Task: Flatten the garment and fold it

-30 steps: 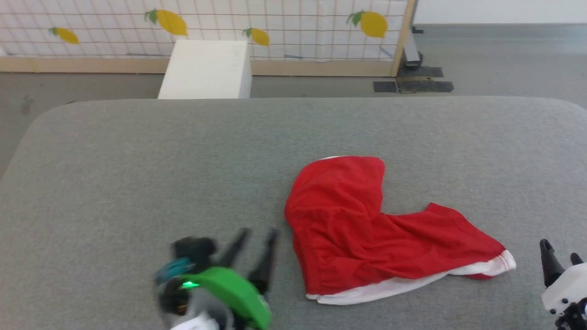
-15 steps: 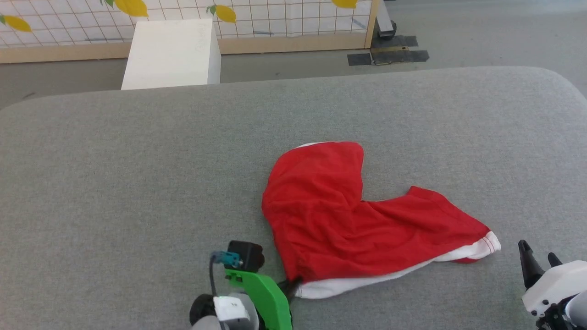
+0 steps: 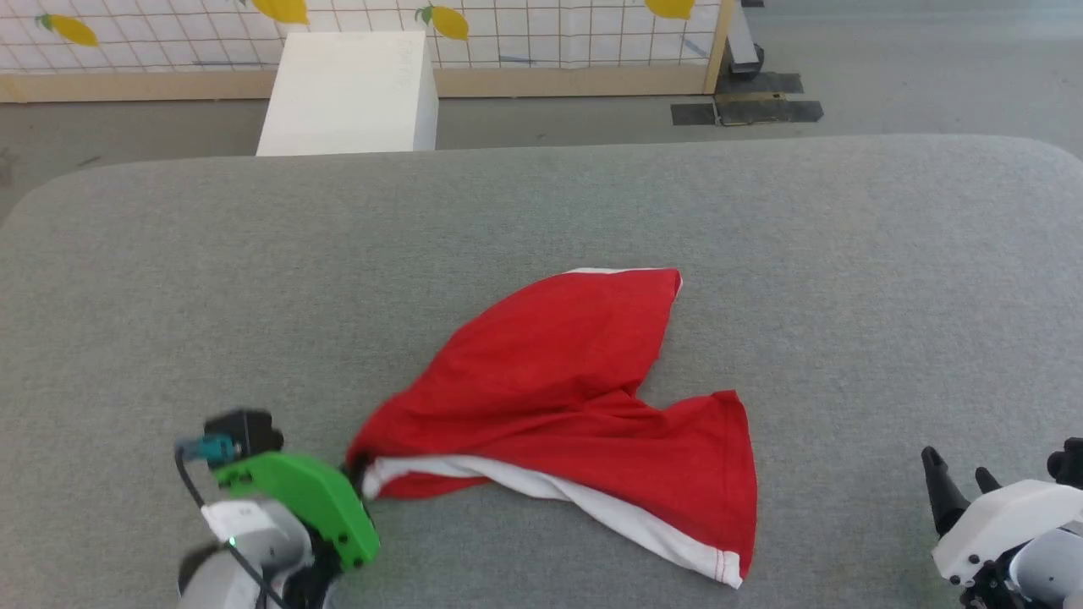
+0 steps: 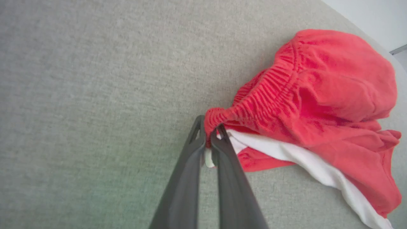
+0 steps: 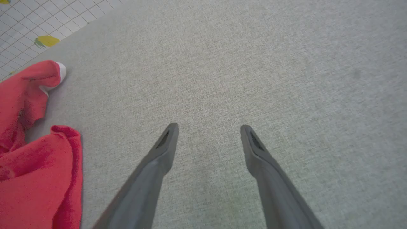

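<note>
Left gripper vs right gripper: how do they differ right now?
Left gripper is shut on the garment at its waistband corner; right gripper is open and empty. Left sits at the garment's edge; right stands apart from it over the grey surface. Both share one long, dark build.

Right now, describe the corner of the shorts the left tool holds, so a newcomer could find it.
On the grey table, the red shorts lie near the middle. Follow them to their leftmost tip, at the left tool. It is the ribbed waistband end where the white stripe starts, the only corner pinched.
</note>
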### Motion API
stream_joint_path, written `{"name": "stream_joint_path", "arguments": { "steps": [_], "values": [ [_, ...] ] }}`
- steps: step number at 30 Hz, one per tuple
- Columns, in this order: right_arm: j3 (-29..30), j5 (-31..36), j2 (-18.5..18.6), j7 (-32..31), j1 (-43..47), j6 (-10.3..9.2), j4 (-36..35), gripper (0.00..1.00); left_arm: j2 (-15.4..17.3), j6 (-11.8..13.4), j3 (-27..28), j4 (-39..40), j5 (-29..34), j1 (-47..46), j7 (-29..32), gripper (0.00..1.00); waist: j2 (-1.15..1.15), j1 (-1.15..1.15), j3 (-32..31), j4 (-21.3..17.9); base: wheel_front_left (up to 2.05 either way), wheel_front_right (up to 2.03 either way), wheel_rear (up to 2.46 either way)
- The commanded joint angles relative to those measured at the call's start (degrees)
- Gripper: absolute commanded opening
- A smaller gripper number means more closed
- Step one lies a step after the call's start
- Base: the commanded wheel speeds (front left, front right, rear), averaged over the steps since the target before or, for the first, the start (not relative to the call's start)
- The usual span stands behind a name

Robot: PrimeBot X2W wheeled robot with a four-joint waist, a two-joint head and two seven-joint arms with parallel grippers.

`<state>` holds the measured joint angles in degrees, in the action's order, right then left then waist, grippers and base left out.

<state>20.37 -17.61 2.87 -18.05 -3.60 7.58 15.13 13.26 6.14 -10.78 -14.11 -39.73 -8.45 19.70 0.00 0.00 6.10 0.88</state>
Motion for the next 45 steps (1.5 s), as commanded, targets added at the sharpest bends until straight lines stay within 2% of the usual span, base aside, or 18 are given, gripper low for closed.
{"name": "stream_joint_path", "arguments": {
  "steps": [1, 4, 8, 13, 16, 19, 22, 28, 29, 30, 31, 32, 35, 39, 45],
  "values": [
    [-0.47, 0.5, 0.01, 0.41, -0.72, -0.09, 0.25, 1.0, -0.39, 0.39, 0.22, -0.11, -1.74, 1.78, 1.22, 1.0, 0.0, 0.0, -0.43, 0.61, 0.0, 0.0, 0.0],
    [-1.35, 0.59, 0.01, 0.38, -0.49, -0.09, 0.17, 1.0, -1.36, -0.1, 0.73, 1.58, -3.78, 2.24, 1.82, 1.0, 0.0, 0.0, -0.97, 1.75, 0.0, 0.0, 0.0],
    [-4.32, 0.88, 0.01, 0.04, -1.07, -0.09, -1.17, 1.0, -0.49, -0.48, 3.08, 5.13, -3.48, 1.85, -2.36, 1.0, 0.0, 0.0, -1.75, 2.87, 0.0, 0.0, 0.0],
    [-11.52, 3.84, 0.01, -4.44, -3.63, -0.09, -2.98, 1.0, 2.83, -2.77, 4.77, 8.34, 3.06, 2.98, -15.45, 1.0, 0.0, 0.0, -1.93, 3.64, 0.0, 0.0, 0.0],
    [-15.25, 7.13, 0.01, -9.28, -5.73, -0.09, -2.96, 1.0, 2.87, -4.34, 4.16, 8.83, 6.32, 4.29, -23.13, 1.0, 0.0, 0.0, -1.47, 4.29, 0.0, 0.0, 0.0],
    [-18.2, 11.7, 0.01, -14.5, -7.7, -0.09, -1.76, 1.0, 2.18, -4.59, 3.17, 8.58, 9.06, 5.4, -28.85, 1.0, 0.0, 0.0, -0.78, 5.38, 0.0, 0.0, 0.0],
    [-18.92, 15.23, 0.01, -18.2, -9.02, -0.09, -0.03, 1.0, 1.02, -4.71, 2.05, 7.93, 9.82, 5.88, -30.67, 1.0, 0.0, 0.0, 0.09, 6.72, 0.0, 0.0, 0.0],
    [-19.48, 18.09, 0.01, -23.19, -11.11, -0.09, 4.41, 1.0, 0.02, -6.03, 1.3, 6.35, 9.29, 4.44, -31.91, 1.0, 0.0, 0.0, 2.2, 9.27, 0.0, 0.0, 0.0],
    [-19.4, 18.28, 0.01, -23.8, -11.33, -0.09, 4.87, 0.86, -0.01, -6.21, 1.28, 6.12, 9.19, 4.2, -32.01, 1.0, 0.0, 0.0, 2.4, 9.62, 0.0, 0.0, 0.0],
    [-19.32, 18.36, 0.01, -24.16, -11.68, -0.09, 5.21, 0.32, -0.1, -6.32, 1.29, 5.78, 9.01, 3.95, -32.07, 1.0, 0.0, 0.0, 2.6, 9.99, 0.0, 0.0, 0.0],
    [-19.16, 18.43, 0.01, -24.33, -11.98, -0.09, 5.36, 0.07, -0.13, -6.5, 1.18, 5.58, 8.96, 3.67, -32.1, 1.0, 0.0, 0.0, 2.86, 10.37, 0.0, 0.0, 0.0],
    [-19.08, 18.66, 0.01, -24.72, -12.38, -0.09, 5.63, 0.0, -0.15, -6.67, 1.09, 5.33, 8.93, 3.39, -32.19, 1.0, 0.0, 0.0, 3.01, 10.72, 0.0, 0.0, 0.0],
    [-17.81, 19.4, 0.48, -25.19, -14.38, -0.09, 5.83, 0.0, -0.25, -7.02, 0.85, 4.79, 8.81, 2.76, -32.34, 1.0, 0.0, 0.0, 3.46, 11.64, 0.0, 0.0, 0.0],
    [-17.07, 20.52, 3.05, -25.82, -20.09, -0.09, 6.8, 0.0, -0.25, -7.64, 0.5, 4.32, 8.54, 1.84, -32.33, 1.0, 0.0, 0.0, 4.44, 12.61, 0.0, 0.0, 0.0],
    [-15.0, 22.98, 4.8, -23.15, -30.44, -0.09, 10.58, 0.0, -0.39, -8.54, -0.23, 3.54, 8.2, -0.2, -32.19, 1.0, 0.0, 0.0, 6.56, 13.83, 0.0, 0.0, 0.0]
  ]
}}
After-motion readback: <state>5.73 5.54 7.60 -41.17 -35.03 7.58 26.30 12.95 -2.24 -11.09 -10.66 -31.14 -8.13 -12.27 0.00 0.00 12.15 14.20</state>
